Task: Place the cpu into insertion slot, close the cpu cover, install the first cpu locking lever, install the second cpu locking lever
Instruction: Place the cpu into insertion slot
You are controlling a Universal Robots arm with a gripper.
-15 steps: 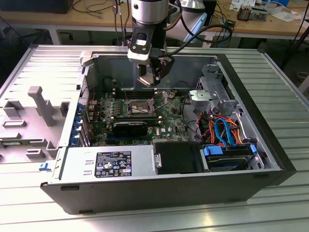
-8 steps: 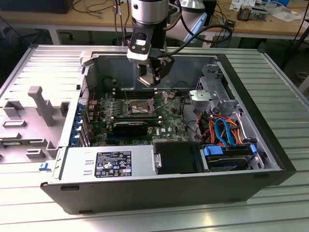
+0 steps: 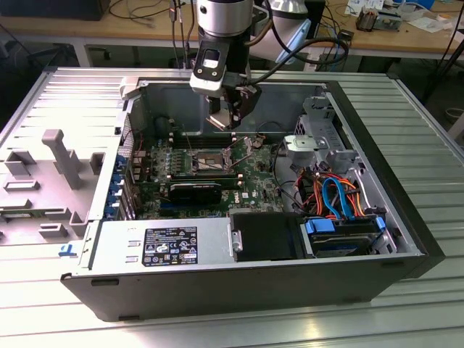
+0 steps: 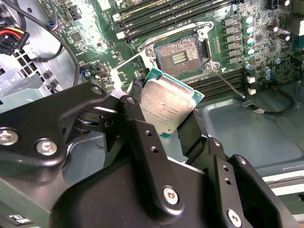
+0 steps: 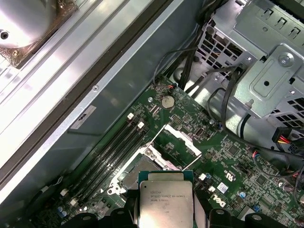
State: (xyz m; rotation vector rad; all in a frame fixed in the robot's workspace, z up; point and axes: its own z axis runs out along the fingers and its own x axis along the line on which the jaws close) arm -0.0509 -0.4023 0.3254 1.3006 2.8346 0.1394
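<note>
Reporting from the remote station: the gripper (image 4: 166, 114) is clamping the cpu (image 4: 167, 102) by two opposite edges, its fingers (image 4: 137, 107) bearing on the green rim rather than on the silvery lid. In the exterior view the gripper (image 3: 232, 122) is hanging in the upper centre of the frame, above the board and clear of it.

Handling, as I am judging it: the chip is looking light, thin and stiff, but delicate on its underside. The smooth edges are offering little purchase, so an edge grip like this one is the sound hold. I am judging that it will tolerate neither skew nor force. In the second wrist view it is sitting tilted between the fingers.

Containers: the insertion slot (image 4: 180, 56) is lying empty, its dark centre and contact field exposed. The cpu cover (image 5: 179, 142) is standing swung open beside it, and a locking lever (image 4: 227, 81) is sticking out free. The cpu is hovering near the slot, not touching it.

The open computer case (image 3: 406, 239) is holding the green motherboard (image 3: 257, 188), a power supply (image 3: 145, 243) at lower centre, and blue and orange cables (image 3: 337, 196) towards the exterior view's right.
</note>
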